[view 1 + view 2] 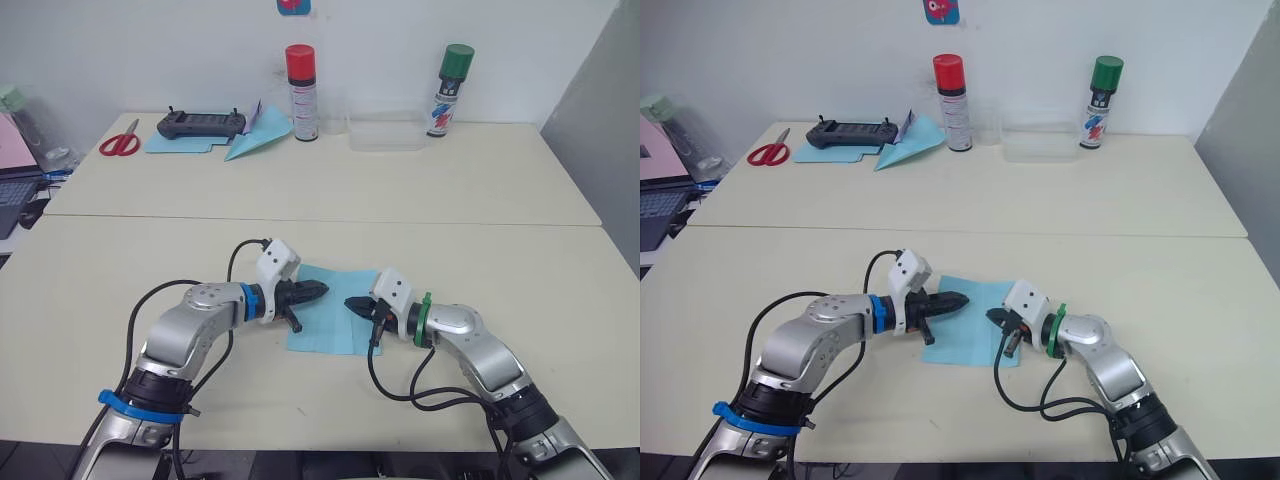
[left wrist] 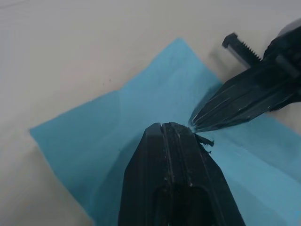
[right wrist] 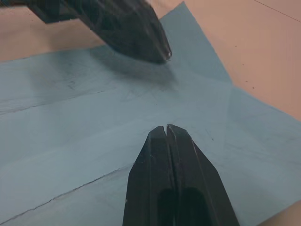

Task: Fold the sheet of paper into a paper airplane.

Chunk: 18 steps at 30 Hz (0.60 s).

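The sheet of paper (image 1: 333, 318), light blue and creased, lies flat on the near table between my two arms. My left gripper (image 1: 322, 291) is shut, and its tip sits over the sheet's left half. From the other side my right gripper (image 1: 350, 303) points toward it, also shut, over the sheet's middle. The two tips nearly meet, with a small gap between them. In the left wrist view my left gripper (image 2: 165, 126) stands just short of the right fingertips (image 2: 200, 118), low over the sheet of paper (image 2: 117, 127). Neither gripper holds anything. The paper airplane is on the far table.
Along the far table edge lie red scissors (image 1: 121, 143), a black controller (image 1: 201, 124) on flat blue sheets (image 1: 175, 144), a teal paper dart (image 1: 256, 140), a red-capped can (image 1: 301, 92), a clear box (image 1: 387, 131) and a green-capped can (image 1: 447, 92). A laptop (image 1: 15, 190) sits far left.
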Available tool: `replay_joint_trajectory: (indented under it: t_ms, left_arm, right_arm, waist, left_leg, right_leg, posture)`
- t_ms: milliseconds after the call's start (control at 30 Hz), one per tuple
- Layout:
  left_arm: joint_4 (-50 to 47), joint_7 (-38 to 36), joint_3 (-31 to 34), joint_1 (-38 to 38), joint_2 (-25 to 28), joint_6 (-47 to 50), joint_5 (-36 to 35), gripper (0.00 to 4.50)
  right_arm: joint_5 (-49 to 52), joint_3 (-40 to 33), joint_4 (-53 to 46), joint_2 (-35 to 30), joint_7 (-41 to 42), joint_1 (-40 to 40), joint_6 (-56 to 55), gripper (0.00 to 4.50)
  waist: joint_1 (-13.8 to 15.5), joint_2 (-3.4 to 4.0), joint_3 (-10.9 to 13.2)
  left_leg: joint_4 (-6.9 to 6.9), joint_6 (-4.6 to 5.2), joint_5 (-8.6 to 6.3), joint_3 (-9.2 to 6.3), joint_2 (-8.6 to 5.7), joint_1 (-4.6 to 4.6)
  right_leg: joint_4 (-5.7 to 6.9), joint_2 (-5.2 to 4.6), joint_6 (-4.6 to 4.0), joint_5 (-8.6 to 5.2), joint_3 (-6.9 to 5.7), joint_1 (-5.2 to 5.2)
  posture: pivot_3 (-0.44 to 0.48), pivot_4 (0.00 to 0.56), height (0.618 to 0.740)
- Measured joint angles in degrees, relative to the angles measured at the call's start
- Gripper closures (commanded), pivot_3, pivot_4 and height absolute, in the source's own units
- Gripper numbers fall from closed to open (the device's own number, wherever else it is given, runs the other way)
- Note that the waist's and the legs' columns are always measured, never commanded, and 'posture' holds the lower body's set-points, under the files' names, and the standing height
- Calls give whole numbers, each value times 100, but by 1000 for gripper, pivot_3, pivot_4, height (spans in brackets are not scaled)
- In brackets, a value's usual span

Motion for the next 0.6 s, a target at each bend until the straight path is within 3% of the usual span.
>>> replay_joint_trajectory:
  t_ms: [200, 400, 600]
  left_arm:
    - [582, 155, -47, -96, -25, -510, 421, 4500]
    - [1346, 359, 353, -394, 123, -895, 645, 4500]
    - [1701, 521, 782, -640, -248, -1234, 527, 4500]
  right_arm:
    - [-36, 7, -38, -23, -22, 16, 12, 4472]
    - [-39, 4, -69, -55, -28, 42, 12, 4472]
    - [-40, 1, -74, -59, -28, 35, 9, 4472]
  waist:
    - [3, -1, -2]
    - [0, -1, -6]
    - [5, -3, -6]
  left_leg:
    - [0, 0, 0, 0, 0, 1]
    - [0, 1, 0, 0, 0, 3]
    - [1, 0, 0, -1, 0, -3]
  right_leg:
    - [0, 0, 0, 0, -1, 0]
    - [1, 0, 1, 0, 0, 2]
    - [1, 0, 2, 1, -2, 0]
  posture:
    - [0, 150, 740]
    - [0, 150, 740]
    - [0, 150, 740]
